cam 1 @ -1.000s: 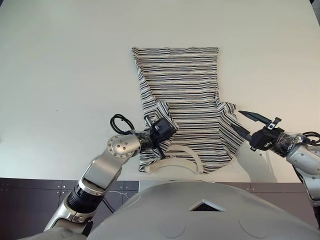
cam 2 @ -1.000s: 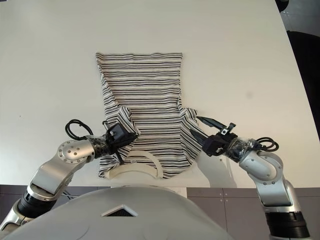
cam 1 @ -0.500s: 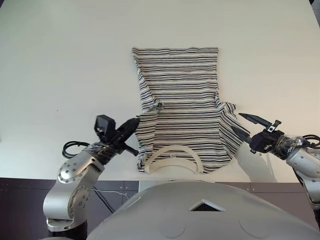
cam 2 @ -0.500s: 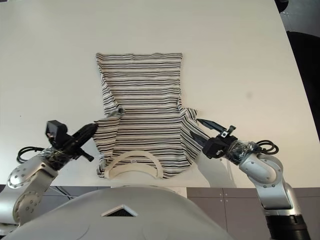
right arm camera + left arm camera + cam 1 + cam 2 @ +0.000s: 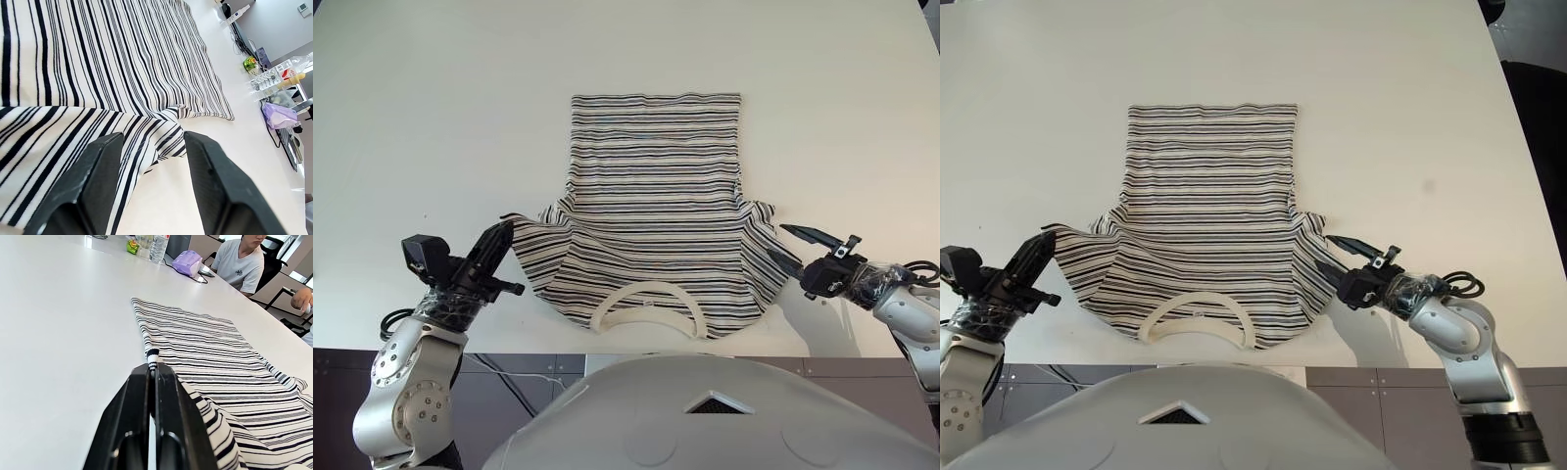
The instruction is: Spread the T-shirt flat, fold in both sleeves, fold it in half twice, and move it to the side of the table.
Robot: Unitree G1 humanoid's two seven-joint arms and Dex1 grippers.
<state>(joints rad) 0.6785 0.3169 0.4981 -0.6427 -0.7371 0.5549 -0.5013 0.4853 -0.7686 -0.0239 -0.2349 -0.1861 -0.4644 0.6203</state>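
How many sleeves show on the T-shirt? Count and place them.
2. Left sleeve stretched out, pinched in the left gripper; right sleeve bunched at the open right gripper.

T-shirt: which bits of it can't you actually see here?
Left sleeve cuff: left wrist view, only a corner pinched inside the shut left gripper.
Right sleeve end: eye views, bunched under its own folds.
Rest of the T-shirt: right wrist view, cut off by the picture's edges, partly behind the open right gripper.

Silver-grey arm casings with round, screw-dotted joint caps are being noted. Black cables are being looped at tape-wrapped wrists. The left tool and right tool are being recorded matte black.
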